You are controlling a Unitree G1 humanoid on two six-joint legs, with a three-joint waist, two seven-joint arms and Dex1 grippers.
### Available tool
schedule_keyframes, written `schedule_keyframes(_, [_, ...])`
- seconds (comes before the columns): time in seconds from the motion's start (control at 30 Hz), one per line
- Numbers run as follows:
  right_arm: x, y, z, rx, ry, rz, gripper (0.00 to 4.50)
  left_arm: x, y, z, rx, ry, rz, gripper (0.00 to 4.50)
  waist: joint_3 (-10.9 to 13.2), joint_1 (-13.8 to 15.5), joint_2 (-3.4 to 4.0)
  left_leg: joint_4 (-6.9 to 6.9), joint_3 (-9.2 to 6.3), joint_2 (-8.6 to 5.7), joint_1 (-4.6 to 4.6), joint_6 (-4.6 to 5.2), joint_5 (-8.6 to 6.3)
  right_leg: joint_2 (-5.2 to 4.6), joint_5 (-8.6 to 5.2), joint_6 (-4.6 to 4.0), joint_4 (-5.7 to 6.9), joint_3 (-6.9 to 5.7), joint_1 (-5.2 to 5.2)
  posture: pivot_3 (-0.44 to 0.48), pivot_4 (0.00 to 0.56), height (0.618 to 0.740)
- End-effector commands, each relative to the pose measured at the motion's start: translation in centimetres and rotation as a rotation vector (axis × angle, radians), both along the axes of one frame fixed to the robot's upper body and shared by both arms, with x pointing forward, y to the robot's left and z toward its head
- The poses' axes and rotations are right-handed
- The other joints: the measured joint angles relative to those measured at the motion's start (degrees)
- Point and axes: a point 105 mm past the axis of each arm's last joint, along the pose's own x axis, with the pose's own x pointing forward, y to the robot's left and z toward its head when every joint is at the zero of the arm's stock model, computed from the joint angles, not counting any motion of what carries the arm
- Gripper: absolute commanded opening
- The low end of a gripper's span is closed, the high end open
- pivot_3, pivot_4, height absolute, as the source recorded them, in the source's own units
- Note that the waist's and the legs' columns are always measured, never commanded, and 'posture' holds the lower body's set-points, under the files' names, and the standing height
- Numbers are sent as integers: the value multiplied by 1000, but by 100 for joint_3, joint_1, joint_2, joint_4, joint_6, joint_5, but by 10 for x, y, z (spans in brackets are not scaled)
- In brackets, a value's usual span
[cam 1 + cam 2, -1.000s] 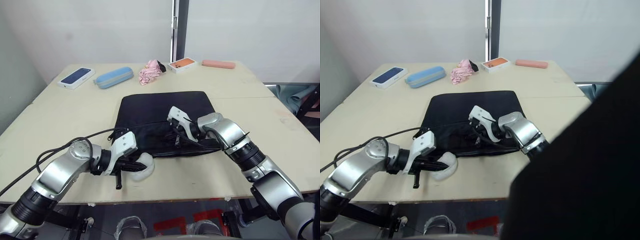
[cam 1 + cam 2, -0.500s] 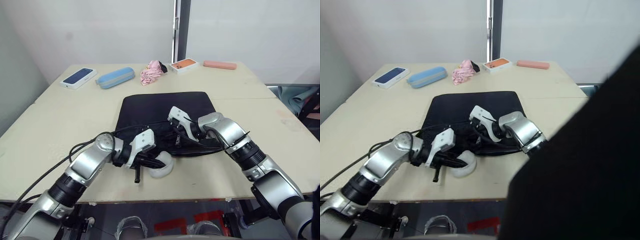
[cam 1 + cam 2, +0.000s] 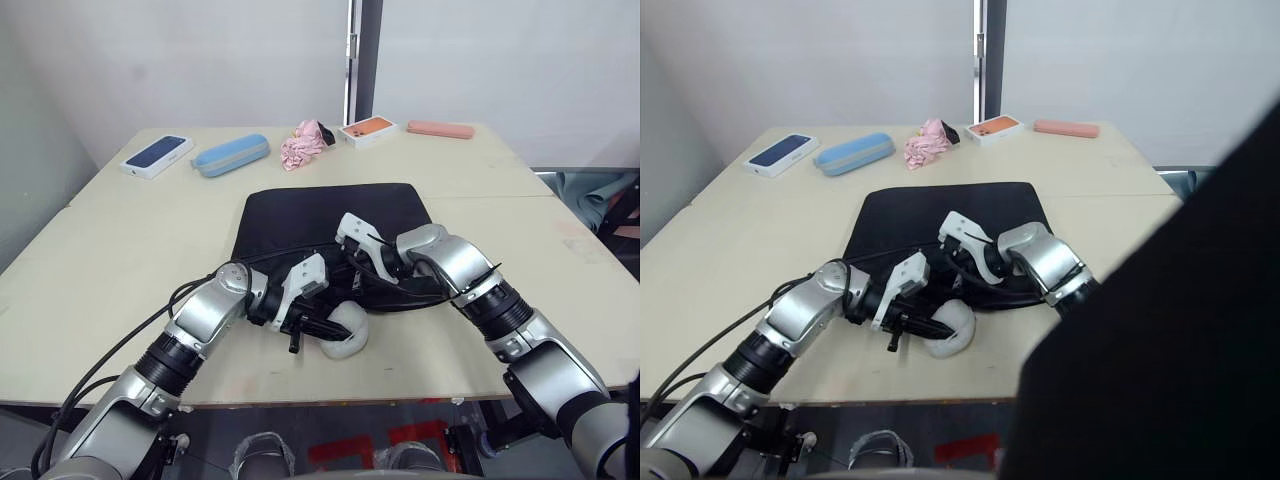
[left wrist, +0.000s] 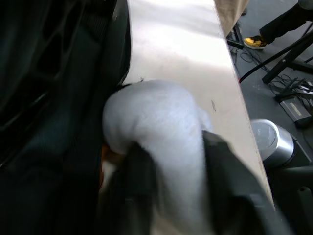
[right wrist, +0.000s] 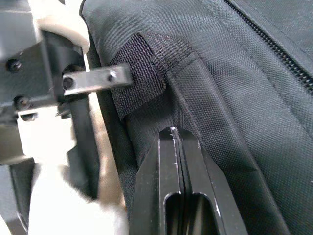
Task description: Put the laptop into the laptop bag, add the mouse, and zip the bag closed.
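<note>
Left eye view, blue case (image 3: 231,156), pink cloth (image 3: 301,146)

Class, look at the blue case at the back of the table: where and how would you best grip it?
Probably across the narrow middle of the blue case, from above: it lies flat, long and slim, its long sides free, with a box and pink cloth off its ends.

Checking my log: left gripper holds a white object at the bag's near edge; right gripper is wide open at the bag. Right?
No: the right gripper is shut, fingers together against the bag, per the right wrist view. The left gripper does hold the white object at the bag's near edge.
</note>
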Motion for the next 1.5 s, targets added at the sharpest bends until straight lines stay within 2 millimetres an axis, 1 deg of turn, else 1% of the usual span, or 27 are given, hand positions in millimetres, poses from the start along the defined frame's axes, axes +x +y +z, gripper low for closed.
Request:
schedule_keyframes(0.03, [3, -14, -15, -74, 32, -53, 0, 2, 12, 10, 20, -82, 22, 2912, 0, -2, 0, 0, 0, 0, 0, 0, 0, 0, 0, 0, 0, 0, 0, 0, 150, 740])
schedule_keyframes(0.1, [4, -13, -14, -72, 29, -53, 0, 0, 21, 13, 35, -104, 28, 3584, 0, -7, 1, -1, 0, 0, 0, 0, 0, 0, 0, 0, -1, 0, 0, 0, 150, 740])
schedule_keyframes(0.3, [4, -12, -14, -68, 28, -52, 0, -2, 53, 40, 72, -156, 78, 3584, 3, -7, 3, -4, -4, 2, 2, 0, 0, 2, -1, 1, 3, -4, -1, 0, 150, 740])
schedule_keyframes(0.4, [4, -13, -14, -65, 26, -55, 0, 1, 73, 56, 105, -201, 120, 3584, 4, -12, 4, -4, -3, 2, 1, 0, 0, 1, -1, 1, 1, -3, -1, 0, 150, 740])
schedule_keyframes(0.43, [4, -13, -14, -64, 26, -55, 0, 1, 77, 58, 110, -209, 125, 3584, 4, -14, 5, -4, -3, 2, 1, 0, 0, 1, -1, 2, 0, -3, -1, 0, 150, 740])
schedule_keyframes(0.6, [5, -13, -13, -59, 21, -61, 0, -3, 106, 92, 89, -277, 157, 3584, 8, -18, 6, -4, -2, 2, -2, -1, -1, 2, -1, 2, -4, -3, -4, 0, 150, 740])
schedule_keyframes(0.67, [5, -13, -13, -58, 21, -61, 0, -4, 112, 107, 47, -319, 155, 3584, 8, -14, 7, -5, -2, 2, -1, -1, -1, 2, -1, 2, -4, -3, -5, 0, 150, 740])
schedule_keyframes(0.8, [6, -15, -11, -51, 15, -68, 0, 1, 118, 154, -137, -424, 182, 3584, 9, 2, 7, -5, -3, 2, -1, -1, -1, 2, -1, 1, -1, -4, -5, 0, 150, 740])
schedule_keyframes(0.87, [6, -16, -6, -34, 9, -71, 0, 3, 117, 169, -204, -453, 183, 3584, 9, 6, 7, -4, -3, 2, 0, -1, -1, 2, -1, 1, 5, -4, -6, 0, 150, 740])
schedule_keyframes(0.97, [5, -20, 7, 8, -7, -75, 0, 4, 112, 181, -283, -477, 166, 3584, 10, 7, 8, -4, -2, 1, -1, -1, -1, 1, -1, 1, 5, -3, -6, 0, 150, 740])
schedule_keyframes(1.07, [2, -28, 22, 47, -29, -88, 0, 5, 109, 187, -343, -476, 162, 3584, 15, 15, 5, -3, -1, 1, -14, -2, 0, 2, -1, 1, -5, -3, -13, 0, 150, 740])
schedule_keyframes(1.13, [-4, -46, 46, 100, -65, -107, 0, 10, 108, 183, -355, -462, 164, 3584, 22, 40, 4, -2, -3, 1, -45, -1, 1, 2, 0, 0, -6, -6, -37, 0, 150, 740])
schedule_keyframes(1.2, [-11, -59, 63, 129, -90, -124, 0, 12, 106, 177, -345, -449, 152, 3584, 25, 46, 3, 0, -11, 1, -77, 0, 2, 3, 0, 0, -13, -15, -55, 0, 150, 740])
schedule_keyframes(1.23, [-13, -64, 68, 138, -96, -131, 0, 12, 105, 174, -336, -448, 142, 3584, 27, 47, 2, 0, -11, 1, -85, 1, 3, 3, 0, 0, -17, -16, -61, 0, 150, 740])
schedule_keyframes(1.33, [-37, -92, 90, 153, -135, -137, 0, 15, 91, 157, -296, -428, 64, 3584, 27, 72, 2, -9, -11, 3, -90, 2, 2, 4, 0, 0, -23, -19, -65, 0, 150, 740])
schedule_keyframes(1.47, [-59, -120, 108, 159, -208, -171, 0, 15, 72, 145, -292, -425, -24, 3584, 29, 105, 0, -16, -13, 4, -89, 3, 2, 4, -2, -3, -29, -23, -62, 0, 150, 740])
schedule_keyframes(1.5, [-63, -125, 111, 162, -219, -181, 0, 16, 69, 144, -294, -428, -36, 3584, 29, 106, -1, -13, -13, 4, -88, 4, 2, 4, -2, -3, -28, -22, -62, 0, 150, 740])
